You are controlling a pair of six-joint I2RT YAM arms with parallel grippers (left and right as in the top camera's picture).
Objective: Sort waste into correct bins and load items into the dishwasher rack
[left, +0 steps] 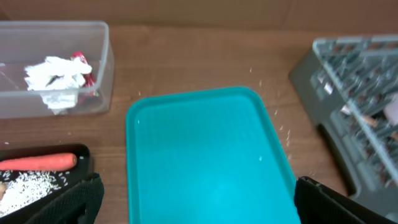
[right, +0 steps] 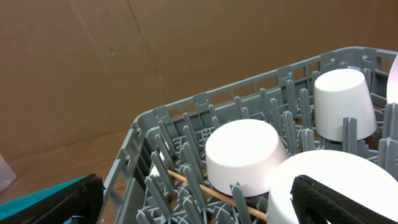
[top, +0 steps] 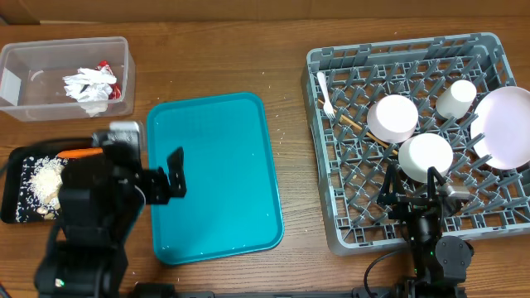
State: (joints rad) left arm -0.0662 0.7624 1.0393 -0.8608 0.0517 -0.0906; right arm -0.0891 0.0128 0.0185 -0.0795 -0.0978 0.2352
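From overhead we see the grey plastic dishwasher rack (top: 319, 149), a square crate of open grid and upright pegs, at the right of the wooden tabletop (top: 290, 58). It carries two smooth round bowls (top: 392, 117), a cup (top: 456, 98), a large plate (top: 505, 126) at its right edge, and a white fork (top: 325, 91) and thin wooden stick (top: 348, 122) near its left wall. A strip of tabletop separates it from the flat, round-cornered teal tray (top: 214, 178). Far left, the clear tub (top: 25, 79) holds crumpled napkins (top: 89, 87) and a red wrapper (top: 105, 68); the black tray (top: 10, 186) holds pale grains (top: 45, 182) and a carrot piece (top: 80, 153). The left tool (top: 172, 175) stands wide over the teal tray's left edge, and the right tool (top: 411, 186) stands wide over the rack's near side. In the left wrist view its dark fingers (left: 68, 202) sit in the lower corners with teal tray between them. In the right wrist view the fingers (right: 56, 202) are likewise far apart, with a bowl and the cup bottom-up among the pegs.
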